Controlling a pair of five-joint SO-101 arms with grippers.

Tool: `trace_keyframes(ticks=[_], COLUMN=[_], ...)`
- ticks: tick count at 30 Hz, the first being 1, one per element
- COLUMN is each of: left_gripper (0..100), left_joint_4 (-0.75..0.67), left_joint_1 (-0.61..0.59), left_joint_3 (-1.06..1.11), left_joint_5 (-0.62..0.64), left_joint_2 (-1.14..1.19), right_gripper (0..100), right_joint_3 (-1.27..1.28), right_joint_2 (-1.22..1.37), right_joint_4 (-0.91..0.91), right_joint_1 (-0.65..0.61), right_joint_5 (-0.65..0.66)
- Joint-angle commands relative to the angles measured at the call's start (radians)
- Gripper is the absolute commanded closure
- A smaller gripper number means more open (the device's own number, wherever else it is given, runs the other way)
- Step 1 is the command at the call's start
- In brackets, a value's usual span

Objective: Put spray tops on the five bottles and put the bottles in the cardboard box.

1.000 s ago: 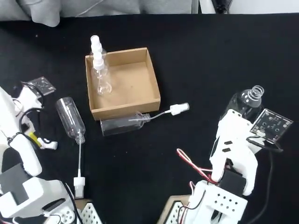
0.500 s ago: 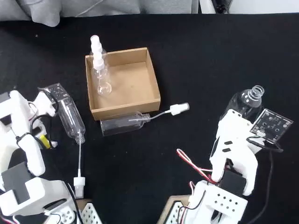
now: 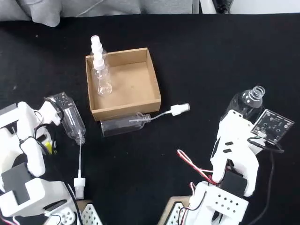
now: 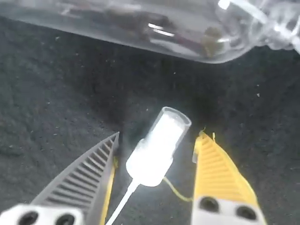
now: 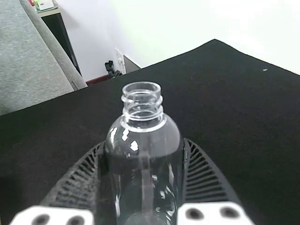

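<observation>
- High view: cardboard box (image 3: 136, 89) sat upper left of centre, with two capped bottles (image 3: 100, 70) in its upper-left corner.
- Two more bottles lay on the table. One (image 3: 123, 125) was just below the box, its spray top (image 3: 180, 109) pulled out to the right on its tube. The other (image 3: 71, 119) lay left of the box, its top (image 3: 79, 184) well below it near the frame's lower edge.
- Left wrist view: my left gripper (image 4: 158, 138) was spread, its fingers either side of a loose spray top (image 4: 157, 150). Neither finger seemed to be touching it.
- Right wrist view: my right gripper (image 5: 143, 150) was clenched on an upright open-necked bottle (image 5: 142, 117) at the right of the high view.
- Risk: the loose top looked small, round and slick, so an off-centre squeeze could have popped it out sideways.
- Risk: the bottle left of the box lay near my left fingers, and a bump could have rolled it.
- Risk: if the upright bottle had tilted in my right grip, the tube would likely have missed the neck.
</observation>
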Motion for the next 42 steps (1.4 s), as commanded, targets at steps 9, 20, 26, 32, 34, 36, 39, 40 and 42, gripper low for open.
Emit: trace_keyframes(ticks=[9, 20, 26, 32, 34, 36, 39, 40, 42], left_gripper=[93, 97, 97, 97, 97, 97, 97, 97, 97], left_joint_4=[-0.005, -0.003, -0.008, 0.104, 0.147, 0.183, 0.245, 0.270, 0.321], left_joint_1=[0.042, 0.036, 0.044, 0.044, 0.048, 0.064, 0.082, 0.096, 0.116], left_joint_3=[0.056, 0.062, 0.056, -0.027, -0.081, -0.139, -0.217, -0.240, -0.280], left_joint_5=[-0.176, -0.092, 0.015, 0.046, 0.121, 0.206, 0.302, 0.325, 0.368], left_joint_2=[-0.014, -0.017, -0.018, -0.018, -0.018, -0.018, -0.018, -0.018, -0.018], right_gripper=[92.4, 92.4, 92.4, 92.7, 92.7, 92.7, 92.8, 92.8, 92.8], right_joint_3=[-0.007, -0.007, -0.007, -0.007, -0.008, -0.008, -0.008, -0.008, -0.007], right_joint_2=[-0.021, -0.021, -0.021, -0.021, -0.021, -0.021, -0.021, -0.021, -0.021], right_joint_4=[-0.028, -0.028, -0.028, -0.028, -0.029, -0.029, -0.029, -0.028, -0.026], right_joint_1=[-0.023, -0.023, -0.023, -0.023, -0.023, -0.023, -0.040, -0.054, -0.072], right_joint_5=[0.012, 0.012, 0.012, 0.012, 0.012, 0.011, 0.011, 0.011, 0.011])
